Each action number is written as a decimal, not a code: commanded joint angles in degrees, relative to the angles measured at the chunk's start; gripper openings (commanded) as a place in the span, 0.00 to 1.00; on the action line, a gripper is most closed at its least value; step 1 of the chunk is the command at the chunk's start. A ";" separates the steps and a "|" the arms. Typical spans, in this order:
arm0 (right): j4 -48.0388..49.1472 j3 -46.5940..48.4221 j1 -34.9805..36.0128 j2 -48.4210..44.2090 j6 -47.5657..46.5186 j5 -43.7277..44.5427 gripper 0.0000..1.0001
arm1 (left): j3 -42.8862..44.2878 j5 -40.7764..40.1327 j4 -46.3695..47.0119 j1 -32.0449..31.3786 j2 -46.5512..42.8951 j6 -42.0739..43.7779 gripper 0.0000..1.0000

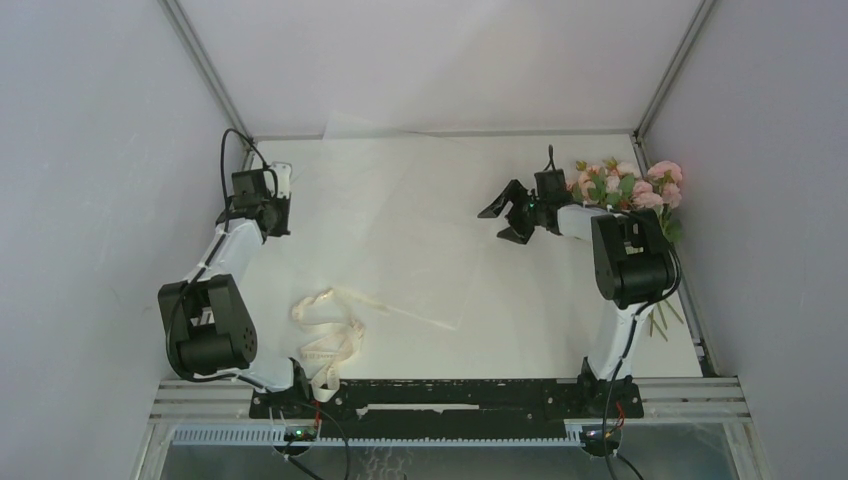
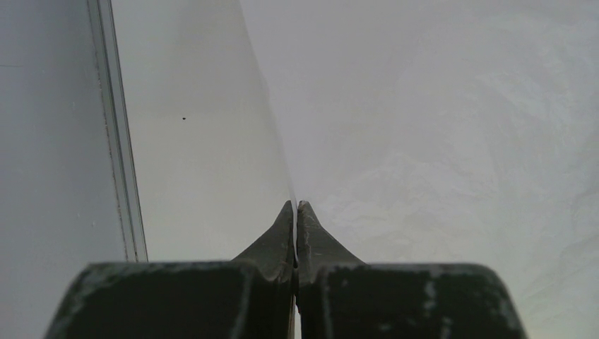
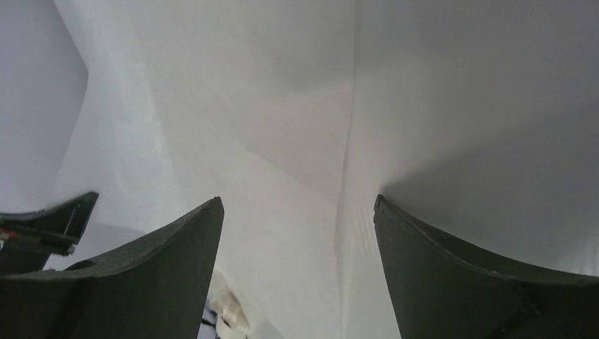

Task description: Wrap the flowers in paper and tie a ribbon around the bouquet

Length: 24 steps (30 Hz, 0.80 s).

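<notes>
The paper (image 1: 400, 230) lies flat mid-table, with the flowers (image 1: 625, 185) at 2 o'clock and the ribbon (image 1: 325, 335) at 7. The right gripper (image 1: 500, 225) hangs wide open over the sheet. The left gripper (image 2: 296, 206) (10 o'clock) is pressed closed at its edge.

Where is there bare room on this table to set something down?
Bare table lies between the paper's near edge and the arms' base rail, right of the ribbon. Crowded: the far right corner, with flowers and the open right fingers.
</notes>
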 commanded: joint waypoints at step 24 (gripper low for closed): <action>-8.58 -20.90 0.90 -25.78 -7.52 3.27 0.00 | -5.19 7.06 -3.79 -10.73 -12.55 2.41 0.00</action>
